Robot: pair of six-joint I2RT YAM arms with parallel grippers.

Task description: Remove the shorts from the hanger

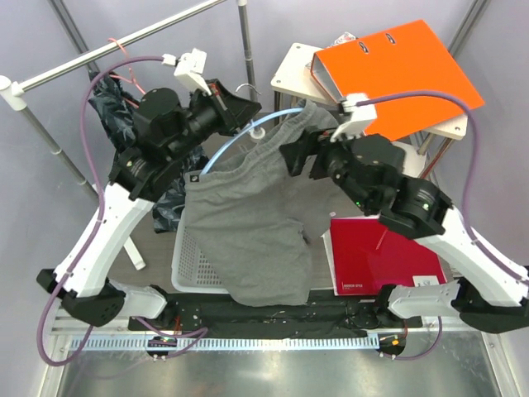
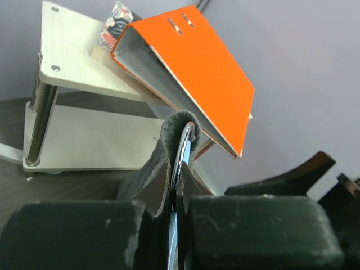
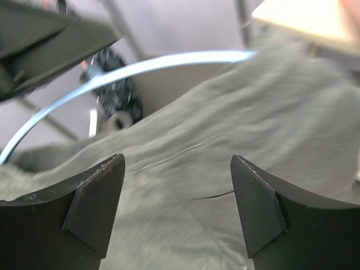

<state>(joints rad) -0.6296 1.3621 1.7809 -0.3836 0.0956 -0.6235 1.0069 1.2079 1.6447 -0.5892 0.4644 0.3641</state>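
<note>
Grey shorts (image 1: 248, 223) hang from a light blue hanger (image 1: 234, 139) held in the air over the table. My left gripper (image 1: 242, 112) is shut on the hanger's metal hook (image 2: 183, 157), which rises between the closed jaws (image 2: 174, 208). My right gripper (image 1: 291, 157) is open at the shorts' upper right side. In the right wrist view the grey cloth (image 3: 225, 140) fills the space in front of the spread fingers (image 3: 177, 185), and the blue hanger arm (image 3: 169, 63) curves above. I cannot tell whether the fingers touch the cloth.
An orange binder (image 1: 397, 70) lies on a white side table (image 1: 293, 70) at the back right. A red folder (image 1: 380, 256) lies under the right arm. A white basket (image 1: 192, 265) sits under the shorts. A clothes rail (image 1: 124, 45) with a dark garment (image 1: 116, 112) stands at the back left.
</note>
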